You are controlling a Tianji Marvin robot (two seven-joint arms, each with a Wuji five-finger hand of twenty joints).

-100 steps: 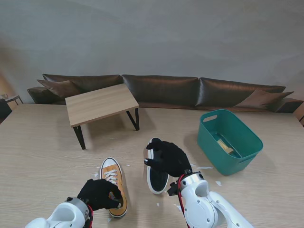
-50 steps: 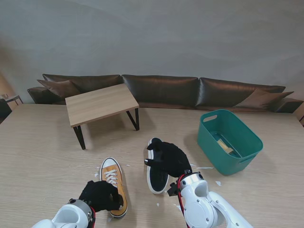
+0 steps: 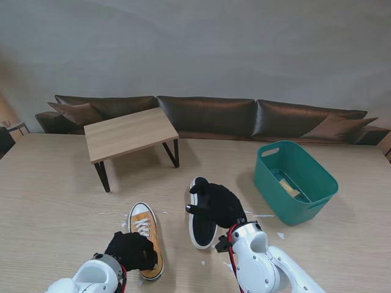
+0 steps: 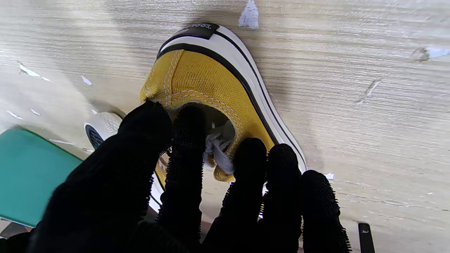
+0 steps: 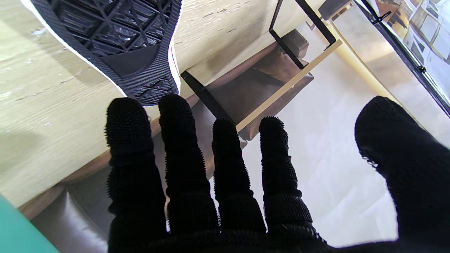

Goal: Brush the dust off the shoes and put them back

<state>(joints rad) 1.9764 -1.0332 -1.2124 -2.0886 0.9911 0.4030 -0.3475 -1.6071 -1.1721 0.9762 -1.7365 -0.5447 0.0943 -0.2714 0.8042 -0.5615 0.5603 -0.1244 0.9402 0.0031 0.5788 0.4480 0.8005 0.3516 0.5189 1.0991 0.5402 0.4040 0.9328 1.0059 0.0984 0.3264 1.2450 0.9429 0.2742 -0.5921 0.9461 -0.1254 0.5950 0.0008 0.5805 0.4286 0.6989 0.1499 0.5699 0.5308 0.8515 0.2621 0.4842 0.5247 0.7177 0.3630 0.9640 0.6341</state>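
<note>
The left hand (image 3: 129,250) grasps the yellow shoe (image 3: 146,235) at its heel opening, while the right hand (image 3: 215,204), fingers spread, hovers released over the black shoe (image 3: 200,227).

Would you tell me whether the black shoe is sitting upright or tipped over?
Tipped upside down: the black shoe shows its treaded sole facing the open right hand.

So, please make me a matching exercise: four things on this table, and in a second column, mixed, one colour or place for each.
Things:
1. shoe under the left hand
2. shoe by the right hand
3. basket
4. small table

Descriptions:
a. teal, at the right
b. yellow, white laces
c. wooden top, black legs
d. black, white sole edge

Pairs: 1-b, 2-d, 3-a, 4-c
</note>
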